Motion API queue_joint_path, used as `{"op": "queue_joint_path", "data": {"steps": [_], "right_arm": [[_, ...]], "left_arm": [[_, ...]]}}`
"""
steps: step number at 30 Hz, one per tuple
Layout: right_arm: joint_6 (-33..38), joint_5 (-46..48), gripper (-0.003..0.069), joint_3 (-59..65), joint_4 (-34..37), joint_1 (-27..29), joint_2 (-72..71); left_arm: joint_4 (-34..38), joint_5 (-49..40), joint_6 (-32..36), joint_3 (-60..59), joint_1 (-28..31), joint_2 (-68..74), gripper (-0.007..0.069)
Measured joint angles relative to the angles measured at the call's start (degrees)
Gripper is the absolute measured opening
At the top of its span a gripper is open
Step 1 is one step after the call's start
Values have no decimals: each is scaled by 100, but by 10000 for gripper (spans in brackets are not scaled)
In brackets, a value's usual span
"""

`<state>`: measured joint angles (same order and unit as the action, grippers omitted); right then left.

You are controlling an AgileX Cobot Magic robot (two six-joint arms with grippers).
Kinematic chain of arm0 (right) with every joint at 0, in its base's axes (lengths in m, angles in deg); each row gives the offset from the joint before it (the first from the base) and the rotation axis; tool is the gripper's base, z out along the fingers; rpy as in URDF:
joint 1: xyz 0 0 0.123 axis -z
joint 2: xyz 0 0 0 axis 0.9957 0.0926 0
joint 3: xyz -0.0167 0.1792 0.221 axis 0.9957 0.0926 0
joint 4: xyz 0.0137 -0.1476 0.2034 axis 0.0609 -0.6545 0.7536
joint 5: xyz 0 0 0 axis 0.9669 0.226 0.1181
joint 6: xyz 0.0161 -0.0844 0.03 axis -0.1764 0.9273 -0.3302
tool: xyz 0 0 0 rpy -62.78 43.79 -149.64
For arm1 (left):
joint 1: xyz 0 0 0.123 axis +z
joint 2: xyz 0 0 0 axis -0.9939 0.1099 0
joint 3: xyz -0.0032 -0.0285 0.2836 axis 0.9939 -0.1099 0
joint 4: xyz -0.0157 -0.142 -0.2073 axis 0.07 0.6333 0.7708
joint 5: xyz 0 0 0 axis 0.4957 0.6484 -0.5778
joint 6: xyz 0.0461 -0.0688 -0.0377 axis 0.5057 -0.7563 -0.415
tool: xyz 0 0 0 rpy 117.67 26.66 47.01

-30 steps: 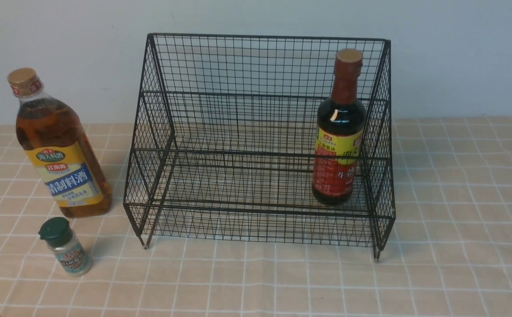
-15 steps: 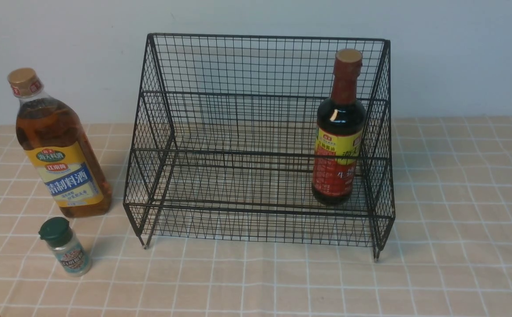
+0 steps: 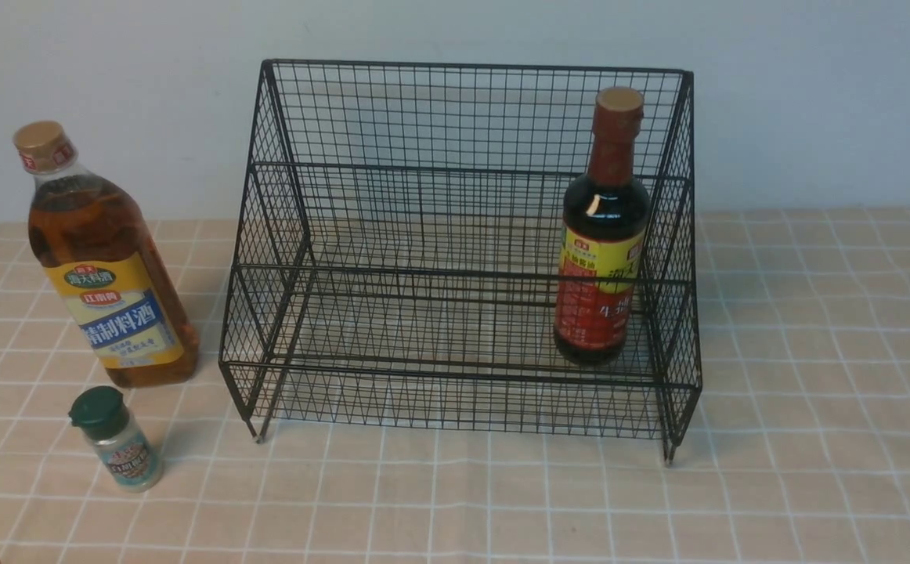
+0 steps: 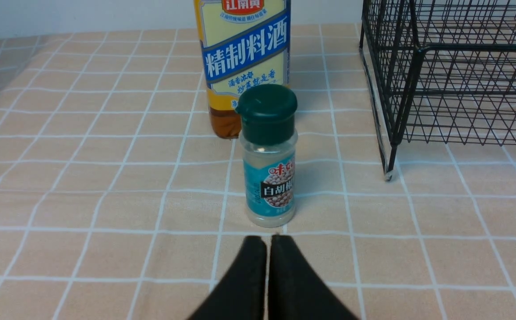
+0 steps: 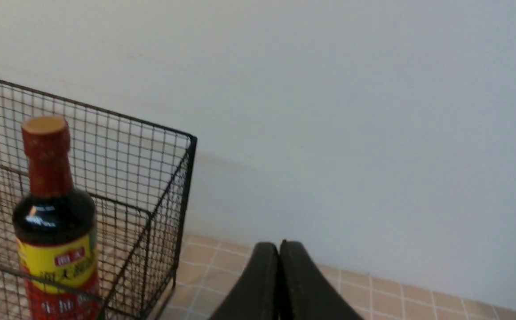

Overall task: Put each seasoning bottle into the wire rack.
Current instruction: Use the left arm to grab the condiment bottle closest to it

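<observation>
Dark soy bottle (image 3: 602,235) upright in lower tier of wire rack (image 3: 455,117), right end. Amber-liquid bottle (image 3: 102,266) and green-capped shaker (image 3: 117,442) upright on worktop (image 3: 815,392), left of rack. Left hand (image 4: 268,242) pressed together near shaker; right hand (image 5: 279,249) pressed together, apart from rack.

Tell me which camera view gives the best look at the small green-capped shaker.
The left wrist view. The shaker stands whole and close there, label legible, just ahead of the left gripper. The front view shows it small, at the lower left on the tablecloth. The right wrist view does not show it.
</observation>
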<state>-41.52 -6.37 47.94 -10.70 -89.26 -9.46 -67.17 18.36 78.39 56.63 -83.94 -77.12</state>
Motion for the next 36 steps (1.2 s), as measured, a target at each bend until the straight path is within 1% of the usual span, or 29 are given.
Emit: {"op": "queue_joint_path", "data": {"steps": [3,7,10,12,14,19,25,36], "right_arm": [[-20,-213,-12,1003,-5,236,-716],[-20,-269,-12,2133,-5,369,-1584],[-80,-213,-12,2966,75,432,-2343],[-92,-175,-12,3246,74,447,-2566],[-124,-36,-12,3746,74,460,-3159],[-214,15,-12,3981,82,472,-3414],[-572,-73,-12,3994,178,517,-3429],[-613,-102,-12,4001,195,517,-3429]], "left_arm": [[0,0,0,0,0,0,-7],[0,0,0,0,0,0,-7],[0,0,0,0,0,0,-7],[0,0,0,0,0,0,-7],[0,0,0,0,0,0,-7],[0,0,0,0,0,0,-7],[0,0,0,0,0,0,-7],[0,0,0,0,0,0,-7]]}}
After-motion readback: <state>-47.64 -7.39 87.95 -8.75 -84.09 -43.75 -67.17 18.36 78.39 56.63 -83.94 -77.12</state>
